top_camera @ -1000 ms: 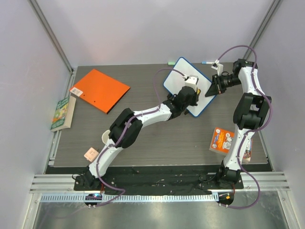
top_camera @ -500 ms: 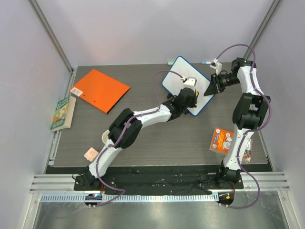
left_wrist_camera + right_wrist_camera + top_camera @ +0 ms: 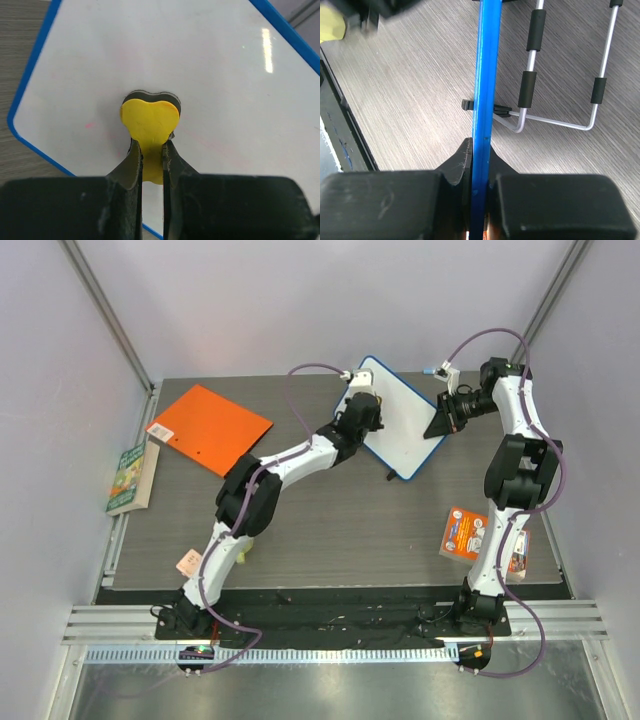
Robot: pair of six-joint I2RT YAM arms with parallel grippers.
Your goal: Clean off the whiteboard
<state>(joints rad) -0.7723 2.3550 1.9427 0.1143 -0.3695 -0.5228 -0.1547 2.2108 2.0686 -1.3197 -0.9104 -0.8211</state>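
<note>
The whiteboard [image 3: 400,425], white with a blue rim, stands tilted at the back of the table. My right gripper [image 3: 440,423] is shut on its blue rim [image 3: 484,100] at the right edge. My left gripper [image 3: 360,408] is shut on a yellow heart-shaped eraser [image 3: 149,120] with a dark underside, pressed against the board's white face [image 3: 200,65] near its upper left part. Faint red marks [image 3: 90,125] remain on the board to the left of and right of the eraser. A wire stand [image 3: 560,75] with black sleeves shows behind the board.
An orange folder [image 3: 210,428] lies at the back left, a green book [image 3: 128,478] on the left edge. A colourful card [image 3: 468,533] lies at the right near my right arm. A small pink card [image 3: 189,562] lies near the left arm's base.
My left gripper has slid the eraser from the board's lower middle up and left to its upper left part. The board has tilted slightly; the right gripper keeps its hold.
</note>
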